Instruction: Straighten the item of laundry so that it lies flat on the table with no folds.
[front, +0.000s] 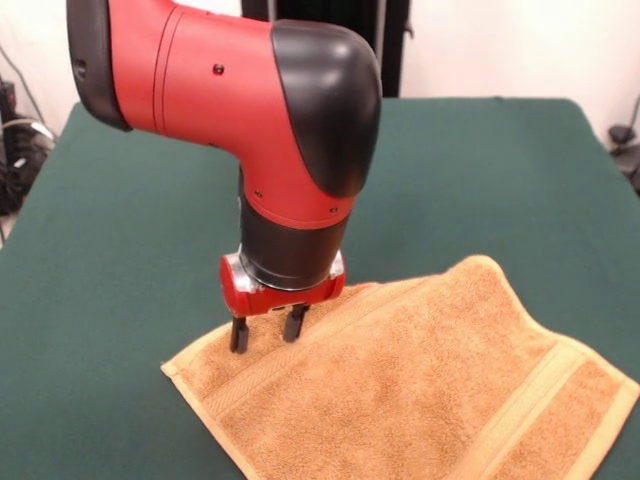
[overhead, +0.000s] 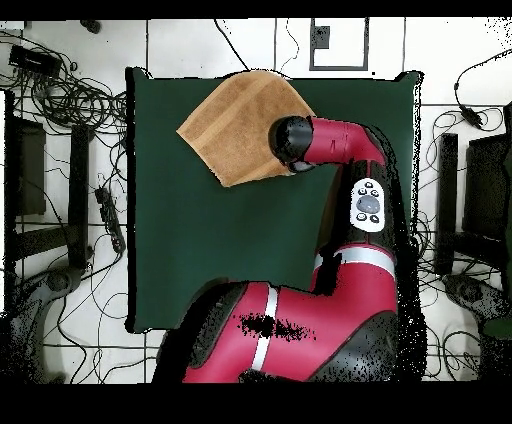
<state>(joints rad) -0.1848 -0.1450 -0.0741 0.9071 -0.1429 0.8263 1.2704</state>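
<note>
The orange-tan terry towel (front: 420, 390) lies spread on the dark green table (front: 110, 250) at the front right of the front view, turned diagonally, with paler bands near two ends. It looks mostly flat, and its near part runs off the picture's bottom edge. My gripper (front: 266, 332) stands upright over the towel's far left corner, its two dark fingers (front: 239, 335) a little apart with their tips at the cloth. In the overhead view the towel (overhead: 235, 125) lies at the table's top edge and the arm's wrist (overhead: 292, 140) hides the gripper.
The red arm (overhead: 340, 150) reaches over the right part of the table (overhead: 200, 250) in the overhead view. Cables and stands lie on the floor around the table. The towel sits close to the table's edge farthest from the robot's base.
</note>
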